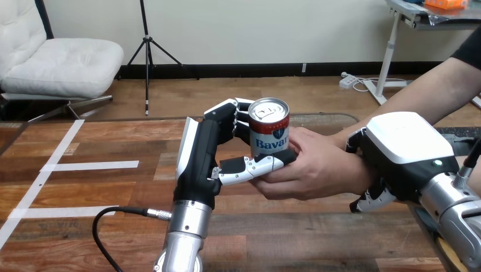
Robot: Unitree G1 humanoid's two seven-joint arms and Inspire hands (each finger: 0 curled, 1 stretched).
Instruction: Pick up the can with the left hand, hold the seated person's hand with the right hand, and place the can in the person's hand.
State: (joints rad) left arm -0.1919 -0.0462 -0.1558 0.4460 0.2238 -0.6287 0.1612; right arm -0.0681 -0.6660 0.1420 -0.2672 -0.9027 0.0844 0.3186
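Centre: the base of the can [269, 122] lies hidden behind the thumb of the left hand [198, 153] and the person's hand [317, 167]. Centre right: the right hand [405, 150] covers most of the person's wrist [353, 170].

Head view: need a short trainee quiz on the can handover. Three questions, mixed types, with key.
1. True or false: the can lies on its side.
2. Multiple choice: the right robot hand wraps the person's: A) fingertips B) wrist C) elbow.
3. Fill in: the left robot hand has its fingers and thumb curled round the ____.

Key
1. False: it is upright.
2. B: the wrist.
3. can
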